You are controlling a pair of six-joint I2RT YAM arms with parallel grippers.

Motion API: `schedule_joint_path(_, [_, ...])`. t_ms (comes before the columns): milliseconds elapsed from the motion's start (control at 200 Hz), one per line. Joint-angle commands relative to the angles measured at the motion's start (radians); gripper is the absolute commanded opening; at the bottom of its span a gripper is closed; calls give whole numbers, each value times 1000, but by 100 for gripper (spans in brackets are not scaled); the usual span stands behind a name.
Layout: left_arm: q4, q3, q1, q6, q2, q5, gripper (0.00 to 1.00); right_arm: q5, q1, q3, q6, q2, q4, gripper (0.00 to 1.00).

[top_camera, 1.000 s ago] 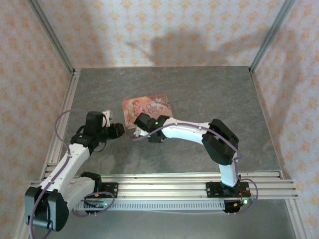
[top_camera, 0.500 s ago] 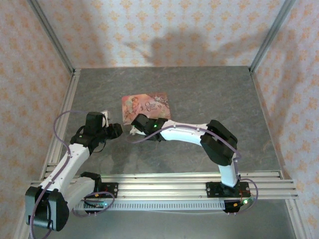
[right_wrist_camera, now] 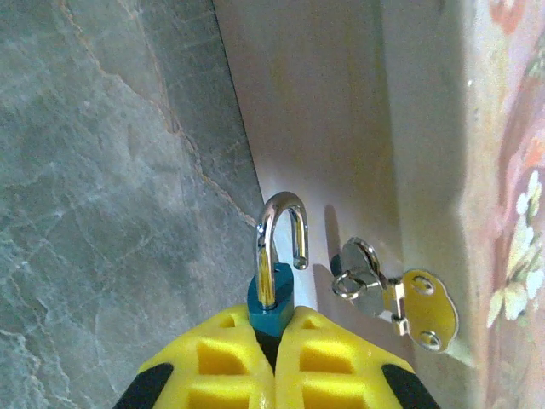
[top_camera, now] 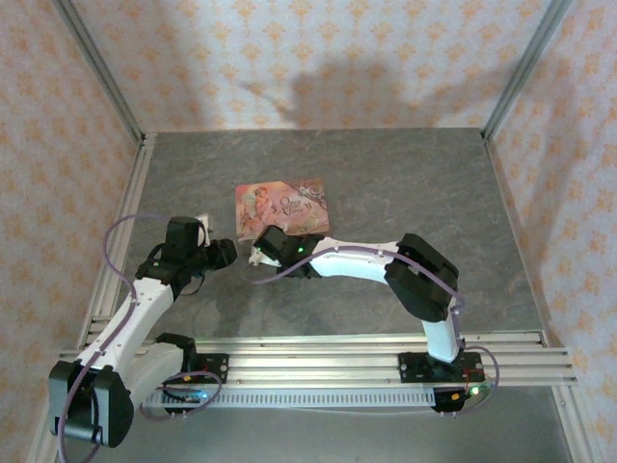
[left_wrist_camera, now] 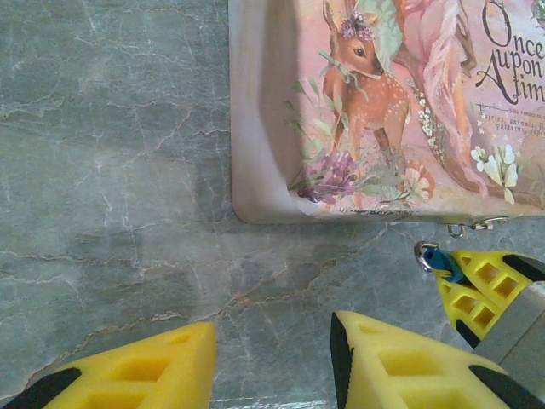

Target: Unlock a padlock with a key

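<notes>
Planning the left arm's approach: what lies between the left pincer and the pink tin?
Only bare grey tabletop, as the left wrist view shows; the padlock in the right pincer sits off to one side.

The padlock is showing a teal-blue body under a mirror-bright silvery shackle. The right gripper and left gripper are displaying yellow fingers with black trim. The box is presenting pale pink sides and a printed lid: spotted fawn, purple and white flowers, dark script. The desk is showing grey marbling with pale veins. The walls are carrying peach wallpaper with repeating orange motifs.
</notes>
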Motion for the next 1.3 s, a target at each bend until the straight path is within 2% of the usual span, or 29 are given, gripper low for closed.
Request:
schedule_joint_path(0, [-16,-11,12,-13,-6,-22,41,10,7,10,28,7,36,0])
schedule_joint_path(120, [-33,-11,13,-10,-18,-30,41,58,5,50,50,32,31,0])
schedule_joint_path(330, [-78,7,12,9,-59,-55,45,-33,9,-12,134,-66,58,0])
schedule_joint_path(485, [-127,57,12,57,-87,-56,52,-90,9,-73,267,-180,51,0])
schedule_joint_path(721, [-162,120,12,44,-100,-29,61,-164,7,-199,552,-382,33,0])
schedule_joint_path(936, [-143,106,10,-18,-144,16,79,-323,3,-393,873,-516,127,0])
schedule_joint_path(986, [-141,104,8,-32,-140,26,87,-347,-1,-441,938,-537,161,0])
schedule_joint_path(1006, [-140,104,7,-38,-136,30,97,-355,-2,-458,960,-542,172,0])
schedule_joint_path(1021, [-140,102,7,-41,-135,34,100,-360,-4,-469,976,-547,177,0])
schedule_joint_path(1131, [-136,98,-15,-58,-119,40,100,-383,-41,-524,1067,-560,177,0])
schedule_joint_path(1291, [-113,96,-88,-80,-111,-22,100,-414,-161,-530,1152,-533,38,0])
